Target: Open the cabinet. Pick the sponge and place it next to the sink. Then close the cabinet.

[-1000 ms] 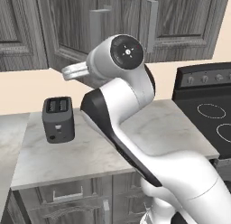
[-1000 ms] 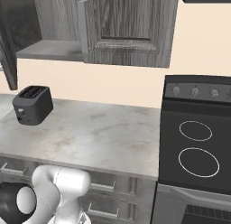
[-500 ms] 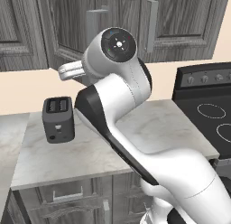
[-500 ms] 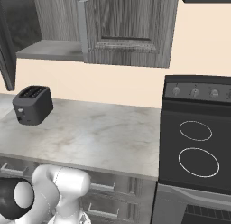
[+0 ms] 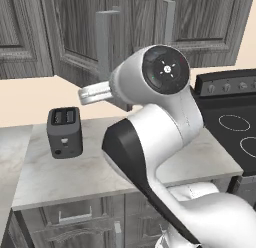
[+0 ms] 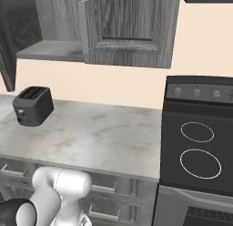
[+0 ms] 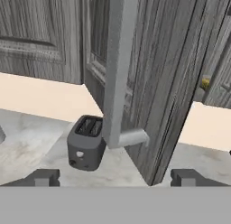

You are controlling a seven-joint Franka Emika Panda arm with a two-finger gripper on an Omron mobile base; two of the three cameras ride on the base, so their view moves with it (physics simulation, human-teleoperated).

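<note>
The end effector (image 7: 115, 177) stands spread wide with nothing between its fingertips (image 7: 43, 177), pointing at the silver bar handle (image 7: 118, 69) of the cabinet (image 7: 149, 74), whose left door hangs swung out toward the camera. Past that door's edge, a small yellow sponge (image 7: 205, 83) sits inside the cabinet. Below, a black toaster (image 7: 85, 142) rests on the marble bench (image 7: 31, 146). A black stove (image 6: 195, 152) adjoins the bench.

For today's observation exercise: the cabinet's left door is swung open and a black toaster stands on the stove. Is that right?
Not quite. The toaster stands on the marble counter, well left of the stove, as the right base view shows. The cabinet's left door is indeed swung open.
</note>
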